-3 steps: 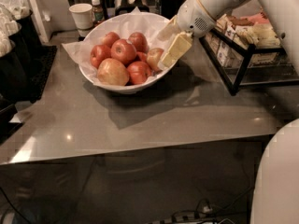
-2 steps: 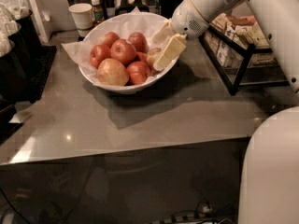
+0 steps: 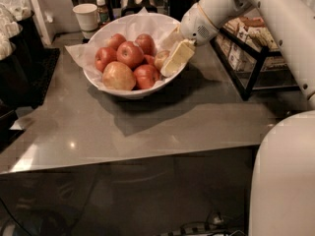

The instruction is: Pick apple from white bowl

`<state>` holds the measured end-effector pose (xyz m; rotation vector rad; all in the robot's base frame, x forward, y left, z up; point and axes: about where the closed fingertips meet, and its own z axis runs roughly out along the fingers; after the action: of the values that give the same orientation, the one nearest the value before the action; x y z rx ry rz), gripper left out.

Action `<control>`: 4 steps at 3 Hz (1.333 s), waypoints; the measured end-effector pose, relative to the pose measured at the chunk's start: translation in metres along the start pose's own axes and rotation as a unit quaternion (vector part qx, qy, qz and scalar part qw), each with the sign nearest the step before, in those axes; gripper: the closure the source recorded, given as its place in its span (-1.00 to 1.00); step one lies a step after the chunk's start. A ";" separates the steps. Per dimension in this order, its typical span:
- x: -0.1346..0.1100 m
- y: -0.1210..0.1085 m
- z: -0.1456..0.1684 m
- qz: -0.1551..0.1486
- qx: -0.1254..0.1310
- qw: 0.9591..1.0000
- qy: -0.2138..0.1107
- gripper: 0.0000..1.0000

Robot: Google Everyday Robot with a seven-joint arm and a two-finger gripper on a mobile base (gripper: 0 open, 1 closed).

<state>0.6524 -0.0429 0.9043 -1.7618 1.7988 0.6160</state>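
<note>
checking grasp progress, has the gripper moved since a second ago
Yes. The gripper has shifted slightly left against the white bowl, which stayed put. It now reaches farther in over the bowl's right rim, toward the apple.

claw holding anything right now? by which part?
Cannot tell. The claw sits at the right side of the wide glossy white bowl, against the round red-and-pale-yellow apple; a hold on it can't be confirmed.

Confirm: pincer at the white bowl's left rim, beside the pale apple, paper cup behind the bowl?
Not quite. Camera view shows the pincer at the right rim of the white bowl, not the left. It is beside the apple, and the paper cup stands behind the bowl.
</note>
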 end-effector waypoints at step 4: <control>0.007 -0.002 0.012 0.013 -0.006 1.000 -0.003 0.53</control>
<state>0.6549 -0.0406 0.8907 -1.7449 1.8197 0.6438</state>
